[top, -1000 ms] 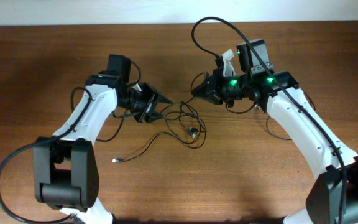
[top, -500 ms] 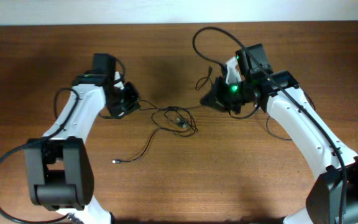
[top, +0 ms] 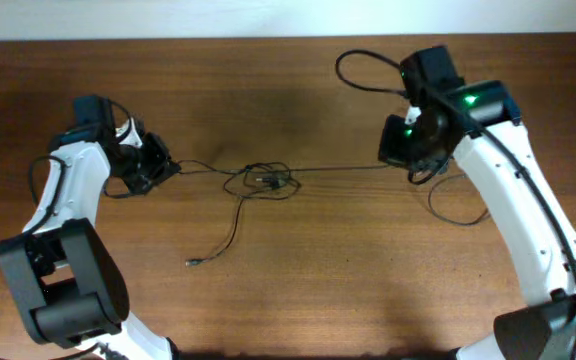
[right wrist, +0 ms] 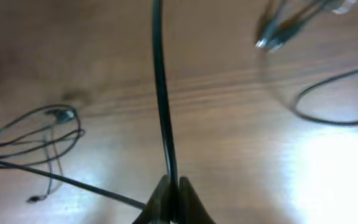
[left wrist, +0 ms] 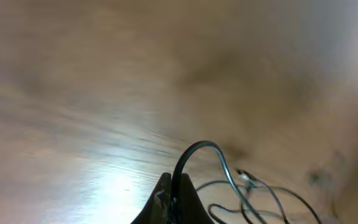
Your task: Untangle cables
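Over the table (top: 298, 310), the left tool (top: 160, 168) and right tool (top: 392, 152) have pulled well apart, each pinched tight on a cord. That's stretched the cables (top: 338, 169) taut mid-table, the knot (top: 266, 181) looks tighter and smaller, and one plug (top: 189, 262) trails loose.

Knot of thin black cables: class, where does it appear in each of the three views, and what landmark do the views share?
Overhead: the knot of thin black cables lies mid-table, between the two arms.
Left wrist: the knot sits at the lower right.
Right wrist: the knot sits at the left edge, mid-height.
Shared landmark: the brown wooden table under it.
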You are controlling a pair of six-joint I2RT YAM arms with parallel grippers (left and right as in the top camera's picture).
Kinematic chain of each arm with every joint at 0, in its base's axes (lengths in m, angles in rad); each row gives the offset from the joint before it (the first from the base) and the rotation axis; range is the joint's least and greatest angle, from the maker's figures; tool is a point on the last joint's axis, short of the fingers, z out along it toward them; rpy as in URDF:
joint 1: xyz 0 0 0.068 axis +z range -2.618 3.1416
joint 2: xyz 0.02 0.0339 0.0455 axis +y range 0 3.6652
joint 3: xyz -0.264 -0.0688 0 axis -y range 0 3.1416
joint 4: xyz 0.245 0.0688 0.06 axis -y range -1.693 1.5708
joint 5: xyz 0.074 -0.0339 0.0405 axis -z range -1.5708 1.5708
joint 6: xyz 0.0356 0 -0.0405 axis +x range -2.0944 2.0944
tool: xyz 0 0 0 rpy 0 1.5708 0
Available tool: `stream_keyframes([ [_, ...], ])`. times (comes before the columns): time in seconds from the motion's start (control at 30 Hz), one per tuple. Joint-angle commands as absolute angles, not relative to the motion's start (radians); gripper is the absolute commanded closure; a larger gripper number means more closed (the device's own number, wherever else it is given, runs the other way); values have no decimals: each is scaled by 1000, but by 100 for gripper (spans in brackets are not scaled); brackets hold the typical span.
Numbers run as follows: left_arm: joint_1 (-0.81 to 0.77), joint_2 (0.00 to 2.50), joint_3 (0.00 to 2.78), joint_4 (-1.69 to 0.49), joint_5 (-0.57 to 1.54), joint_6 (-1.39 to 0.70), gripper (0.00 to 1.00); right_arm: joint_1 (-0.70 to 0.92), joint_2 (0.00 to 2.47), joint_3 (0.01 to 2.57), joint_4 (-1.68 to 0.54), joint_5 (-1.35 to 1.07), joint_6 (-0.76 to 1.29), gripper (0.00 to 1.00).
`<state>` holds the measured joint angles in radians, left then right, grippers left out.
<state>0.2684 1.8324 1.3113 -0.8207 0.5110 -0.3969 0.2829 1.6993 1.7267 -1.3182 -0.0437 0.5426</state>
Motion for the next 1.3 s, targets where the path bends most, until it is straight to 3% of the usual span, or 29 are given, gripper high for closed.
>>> stream_keyframes([
  [0.0, 311, 1821, 1309, -785, 950, -27, 100, 263, 1685, 1768, -1342, 29, 526, 96],
  [0.07, 310, 1821, 1309, -822, 1274, 249, 100, 271, 1692, 1767, -1335, -129, 454, 96],
  [0.17, 291, 1821, 1309, -838, 1407, 308, 100, 318, 1697, 1764, -1326, -242, 459, 96],
  [0.5, 94, 1821, 1309, -812, 1138, 308, 100, 550, 1858, 1700, -1158, -241, 593, 95],
  [0.57, 94, 1821, 1309, -804, 1061, 307, 100, 550, 1868, 1700, -1158, -260, 587, 70],
  [0.6, 89, 1821, 1309, -804, 1058, 300, 100, 550, 1868, 1700, -1158, -259, 584, 36],
  [0.63, 83, 1821, 1309, -803, 1057, 300, 100, 550, 1868, 1700, -1162, -259, 584, 30],
  [0.77, 76, 1821, 1309, -800, 1055, 300, 100, 551, 1871, 1700, -1169, -263, 585, 29],
  [0.87, 76, 1821, 1309, -800, 1050, 300, 100, 570, 1871, 1691, -1169, -262, 718, 48],
  [1.07, 76, 1821, 1309, -798, 1050, 300, 100, 688, 1872, 1625, -909, -255, 1050, 53],
  [1.27, 76, 1821, 1309, -798, 1050, 300, 100, 727, 1925, 1593, -805, -172, 1283, 66],
])
